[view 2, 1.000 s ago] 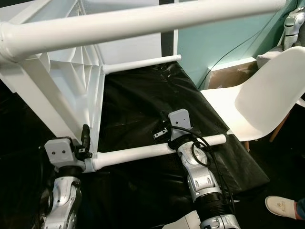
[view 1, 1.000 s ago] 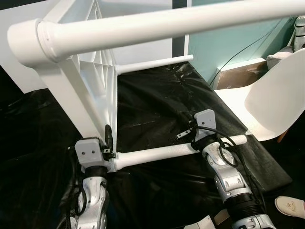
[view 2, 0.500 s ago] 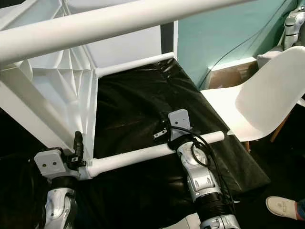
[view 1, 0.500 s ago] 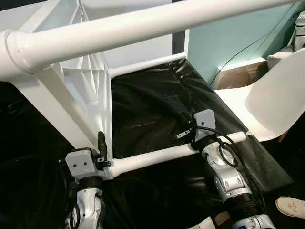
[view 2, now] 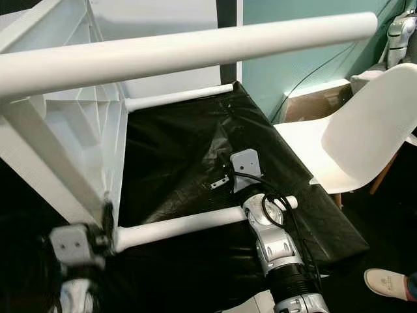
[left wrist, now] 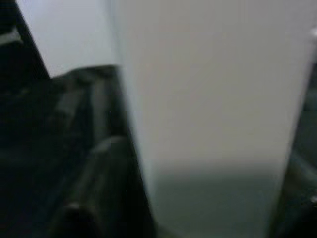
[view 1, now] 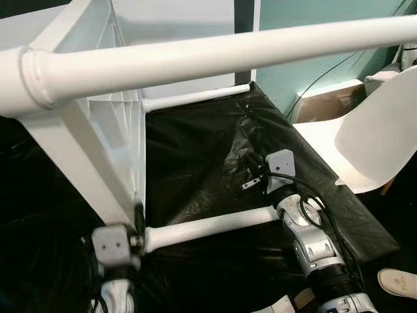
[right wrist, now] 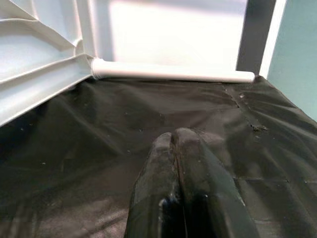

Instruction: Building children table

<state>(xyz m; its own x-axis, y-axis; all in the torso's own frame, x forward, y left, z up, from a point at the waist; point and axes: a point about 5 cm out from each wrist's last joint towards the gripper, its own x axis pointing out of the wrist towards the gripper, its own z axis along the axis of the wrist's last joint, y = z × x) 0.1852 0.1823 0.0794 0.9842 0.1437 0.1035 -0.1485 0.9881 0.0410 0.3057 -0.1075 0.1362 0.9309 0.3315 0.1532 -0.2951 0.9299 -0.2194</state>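
The white children's table (view 1: 98, 124) lies tipped on its side on black plastic sheeting (view 1: 195, 150), the left gripper (view 1: 133, 231) — fingers too blurred to judge — steadying the near leg (view 1: 208, 225) at its socket, the right gripper (right wrist: 176, 163) pinched shut and empty beside it — a white chair (view 1: 371, 140) waits right.

Black plastic sheet (view 1: 195, 156), white table frame (view 1: 124, 137) resting on it

Blurred white table side (left wrist: 213, 114) over black sheet (left wrist: 64, 148).
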